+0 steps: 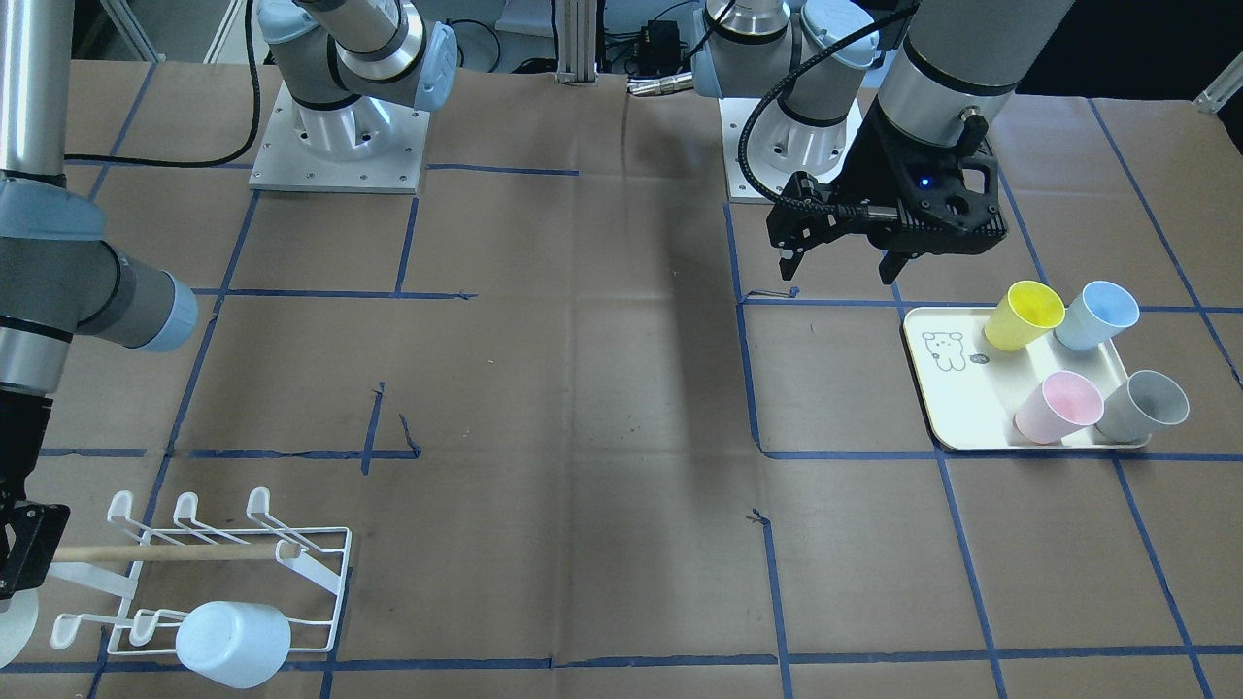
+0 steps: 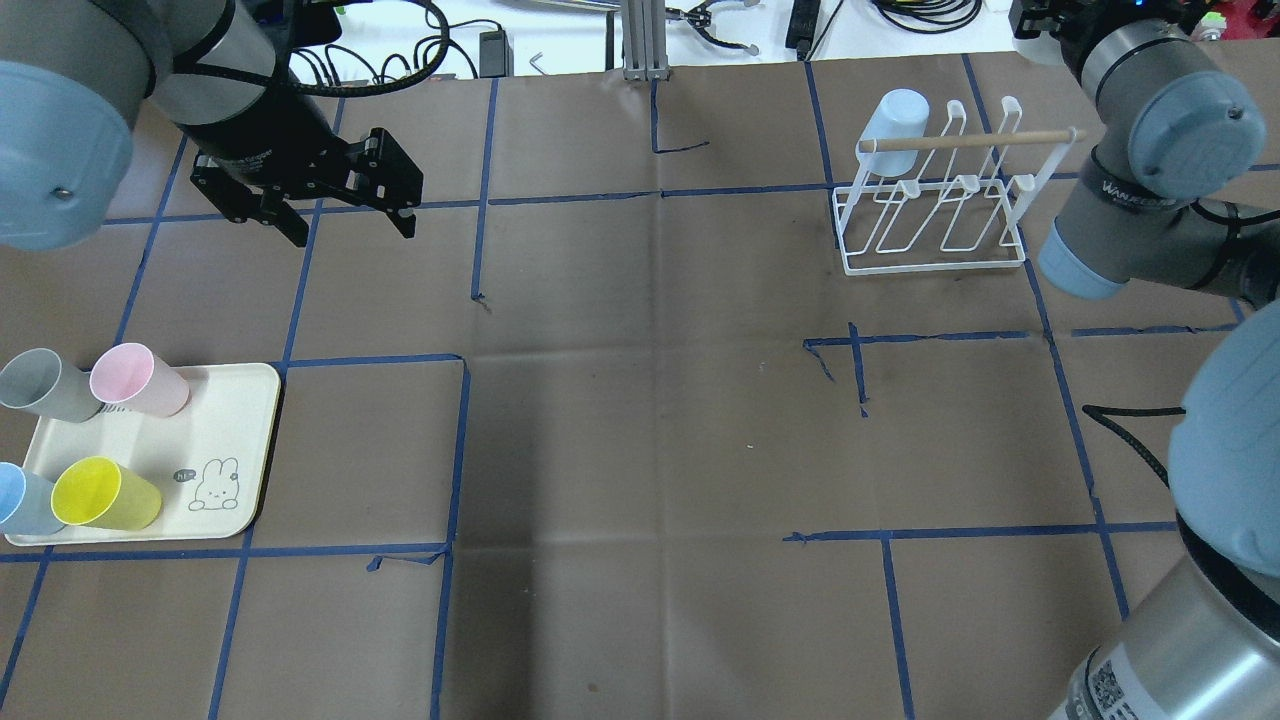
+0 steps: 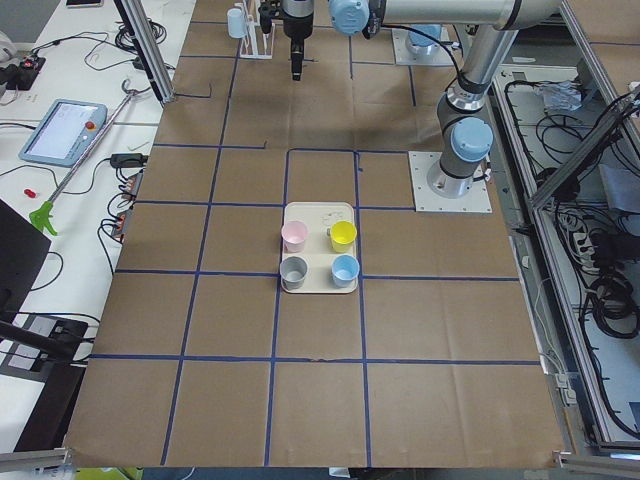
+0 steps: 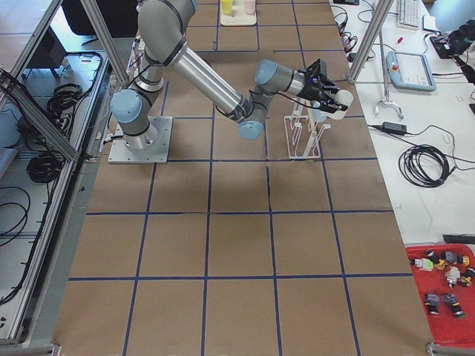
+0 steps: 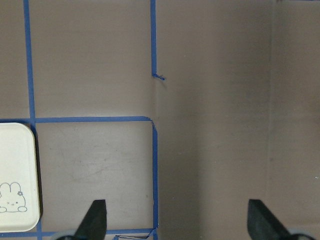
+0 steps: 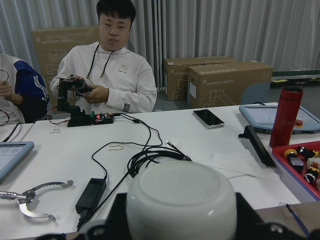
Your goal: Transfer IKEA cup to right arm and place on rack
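Brown paper taped into blue squares covers the table point(image 2: 650, 450). Take the rack point(image 2: 935, 215) as your reference: it stands at the robot's right end, on the operators' side.

- Largest, the right arm point(image 4: 208, 78) stretches out to the rack and ends by the outer tip of the dowel point(image 2: 968, 141).
- The left arm point(image 1: 957, 68) hangs well apart from the rack, over the opposite end of the table.
- You'll find the tray point(image 1: 971, 413), cream with a small animal drawing, flat on the paper at the end opposite the rack.
- The left gripper point(image 2: 354, 236) has its fingers spread wide with nothing between them. It hangs above bare paper, well apart from the rack, on the tray's side.
- The right gripper point(image 4: 325, 89) is clamped on the white cup point(image 6: 181, 200); the wrist view shows you a finger against each side.
- That cup is on its side, base outward, just off the rack's end nearest the right arm. You cannot tell whether it touches the rack.
- The pale cup point(image 1: 233, 644) is on the rack, tipped over the corner at the end away from the right arm, on the operators' side.
- Four cups stand mouth-up on the tray, all well apart from the rack: yellow cup point(image 1: 1024, 316), blue cup point(image 1: 1097, 316), pink cup point(image 1: 1058, 408), grey cup point(image 1: 1144, 406).
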Motion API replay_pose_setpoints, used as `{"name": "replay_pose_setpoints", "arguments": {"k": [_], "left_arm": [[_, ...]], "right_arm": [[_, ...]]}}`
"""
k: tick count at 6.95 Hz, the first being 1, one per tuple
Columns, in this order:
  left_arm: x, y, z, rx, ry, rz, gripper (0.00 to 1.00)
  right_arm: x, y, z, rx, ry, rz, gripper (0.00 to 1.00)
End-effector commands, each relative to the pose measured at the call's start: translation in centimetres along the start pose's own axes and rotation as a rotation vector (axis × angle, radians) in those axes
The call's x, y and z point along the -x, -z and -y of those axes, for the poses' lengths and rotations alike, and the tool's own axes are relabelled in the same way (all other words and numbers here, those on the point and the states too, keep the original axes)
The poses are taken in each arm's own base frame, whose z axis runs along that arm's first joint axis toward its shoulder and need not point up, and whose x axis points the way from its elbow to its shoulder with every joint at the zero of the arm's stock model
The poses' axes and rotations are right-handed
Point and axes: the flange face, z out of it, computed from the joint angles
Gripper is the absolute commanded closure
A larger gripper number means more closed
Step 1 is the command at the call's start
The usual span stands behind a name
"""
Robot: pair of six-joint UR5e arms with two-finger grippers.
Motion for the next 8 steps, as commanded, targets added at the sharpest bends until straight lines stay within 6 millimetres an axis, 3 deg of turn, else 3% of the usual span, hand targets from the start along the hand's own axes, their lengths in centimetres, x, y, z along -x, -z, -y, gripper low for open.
{"name": "replay_pose_setpoints", "arguments": {"k": [1,3,7,8], "left_arm": [[0.3,-0.9,-0.3,0.008,0.004,0.018,0.01],[0.7,-0.9,-0.1,0.001,0.002,0.033,0.01],[1.1,-0.4,0.3,-0.035,0.012,0.075,0.01],[1.1,-0.4,0.3,-0.035,0.009,0.073,0.01]], "right_arm": [[0.0,-0.7,-1.6,0.009,0.007,0.000,0.92],[0.3,-0.7,-4.6,0.016,0.005,0.001,0.91],[0.4,-1.3,-6.8,0.052,-0.001,0.006,0.89],[0.4,-1.3,-6.9,0.055,-0.001,0.006,0.73]]}}
